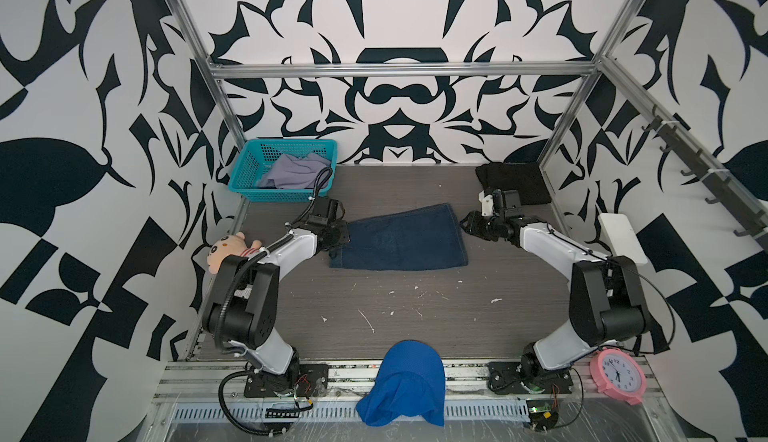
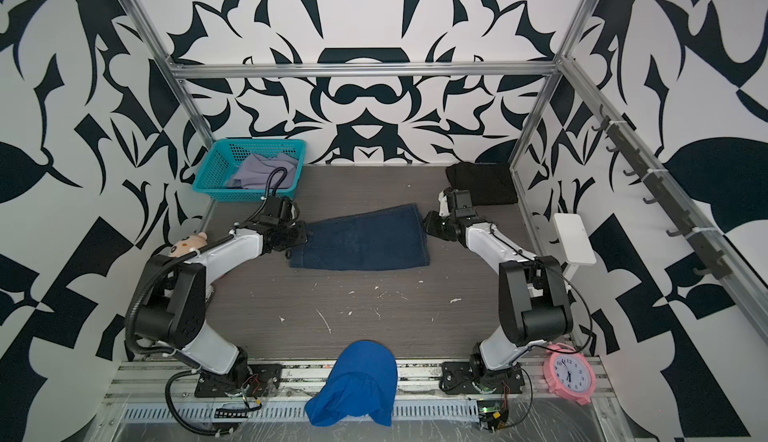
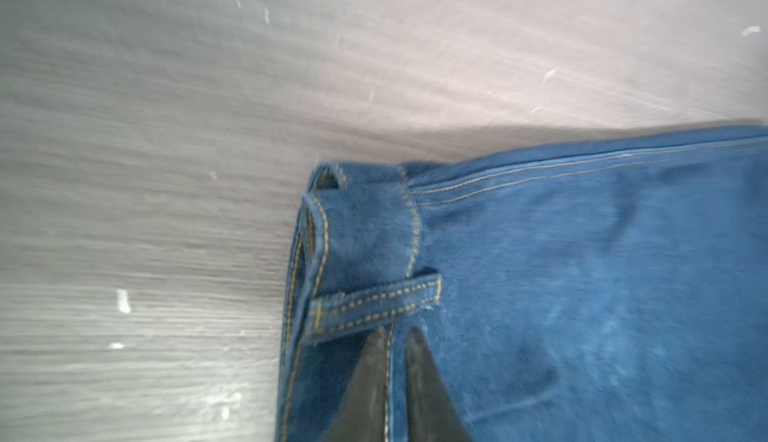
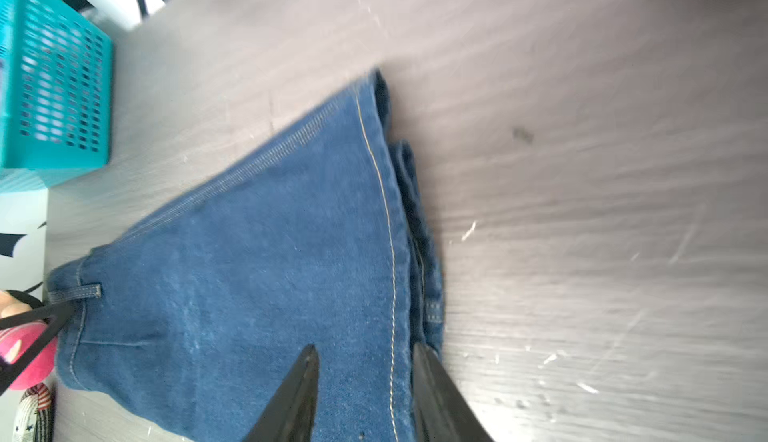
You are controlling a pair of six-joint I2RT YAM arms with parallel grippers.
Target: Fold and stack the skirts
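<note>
**Denim skirt position and jaw status**

The denim skirt [image 1: 399,238] lies flat on the table [image 1: 374,294], spanning from one gripper to the other.

Right gripper [image 4: 365,350]: jaws parted, with the hem seam under the gap.

Left gripper [image 3: 397,334]: jaws nearly together at the waistband, just beside a belt loop [image 3: 374,302]. Whether they pinch the cloth cannot be determined.

Back wall [image 1: 395,12] and side walls [image 1: 83,128]: white, covered with large black ornamental shapes; matt, evenly lit.
Aluminium frame [image 1: 399,71]: one crossbar along the back wall, slanted posts at both far corners.
Tabletop [image 1: 415,319]: grey wood grain, marked with white scratches and flecks.
Hook rail [image 1: 702,165]: dark hooks in a row on the right frame bar.
White shelf [image 1: 621,232]: small, by the right edge of the tabletop.
Slotted duct [image 1: 478,411]: along the front edge.
</note>
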